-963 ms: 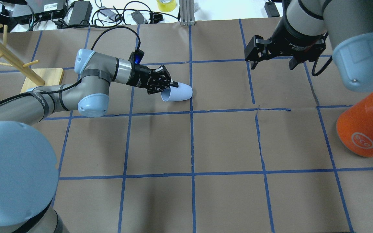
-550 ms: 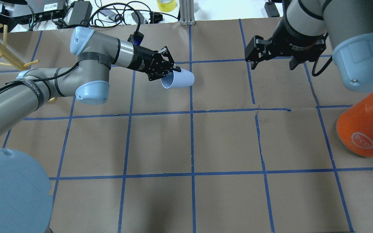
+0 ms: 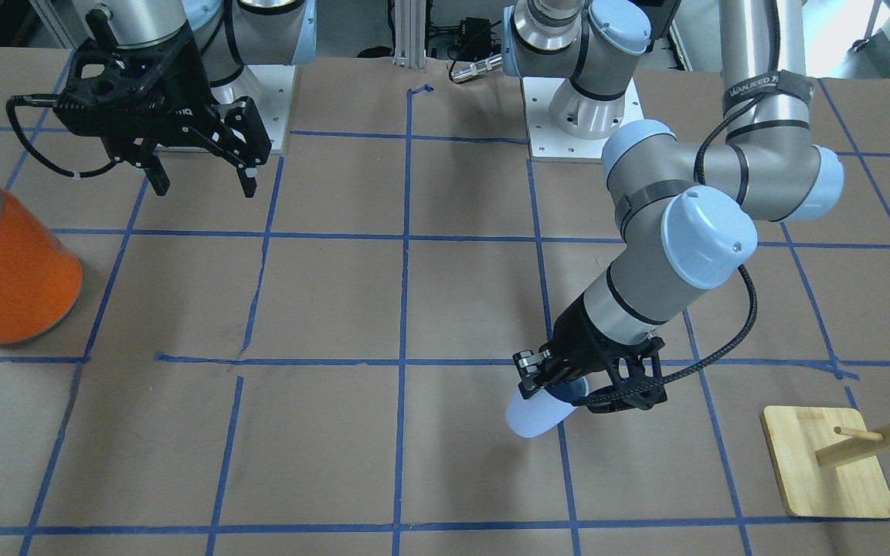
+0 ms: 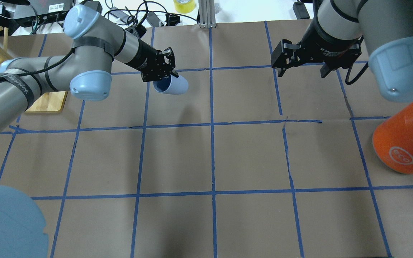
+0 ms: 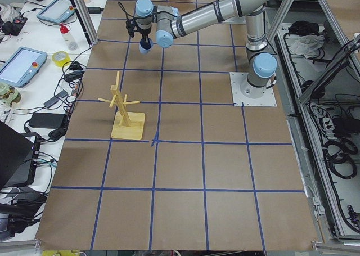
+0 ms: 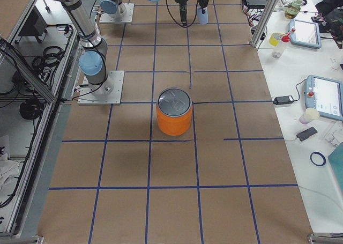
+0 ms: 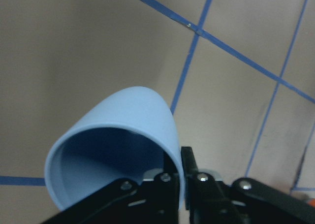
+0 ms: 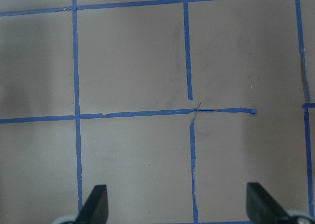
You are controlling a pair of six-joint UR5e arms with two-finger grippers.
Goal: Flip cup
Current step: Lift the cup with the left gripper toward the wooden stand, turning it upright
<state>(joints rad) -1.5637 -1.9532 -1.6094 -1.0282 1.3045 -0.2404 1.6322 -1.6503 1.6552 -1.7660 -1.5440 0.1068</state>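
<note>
The left end effector (image 4: 172, 74) pinches the cup (image 4: 172, 86) by its rim. Only the left wrist view shows how: 1 finger (image 7: 152, 197) sits inside the dark blue mouth and the other (image 7: 189, 165) outside, with the wall clamped between them. The overhead view shows the cup tilted on its side, mouth toward the arm and rounded base pointing toward the orange can (image 4: 402, 143). It is well apart from the can, across most of the table (image 4: 249, 157). A soft shadow lies on the paper apart from the cup, so it hangs clear of the table. The front-facing view gives mostly the pale outer wall and base. The right end effector (image 4: 302, 73) hovers nearer the orange can, its 2 fingers spread wide; the right wrist view shows taped brown paper between the fingertips. The orange can stands upright, and its silver lid shows only in the front-facing, right-side and overhead views
</note>
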